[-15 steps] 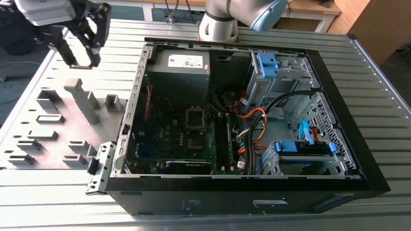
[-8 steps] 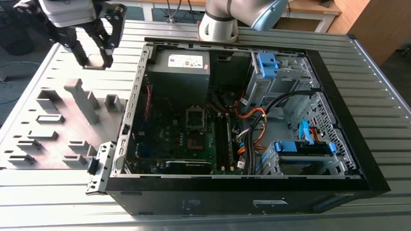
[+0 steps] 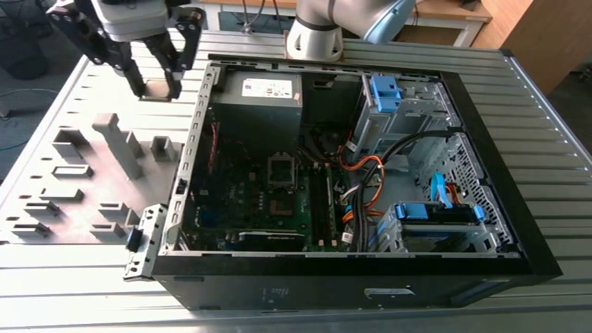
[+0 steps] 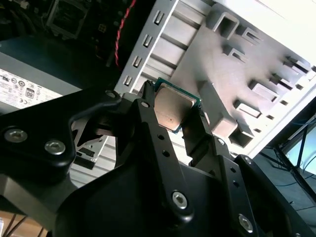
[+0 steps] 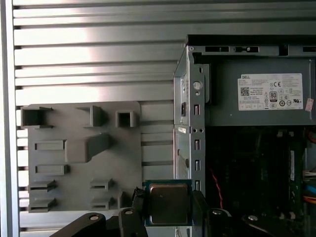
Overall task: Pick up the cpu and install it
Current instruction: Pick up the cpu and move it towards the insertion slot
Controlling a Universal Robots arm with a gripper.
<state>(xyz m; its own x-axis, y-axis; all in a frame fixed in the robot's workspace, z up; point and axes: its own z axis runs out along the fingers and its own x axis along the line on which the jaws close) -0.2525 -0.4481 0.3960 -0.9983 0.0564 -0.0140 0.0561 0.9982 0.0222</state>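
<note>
Pick-up done, we judge: cpu (image 5: 168,203) clamped by its edges between fingers of hand (image 3: 157,84), clear of grey holder board (image 3: 93,187). Install left: cpu outside computer case (image 3: 324,288), socket (image 3: 281,168) inside not yet reached. Hand points down, hovers over surface (image 3: 545,139) just beside case's far corner, on exterior view's left.

cpu (image 5: 169,204), flat square, dull silver top, green edges, gripped between jaws

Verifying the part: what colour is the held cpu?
The cpu is dull silver-grey on top with a green rim; the first wrist view shows it best.
</note>
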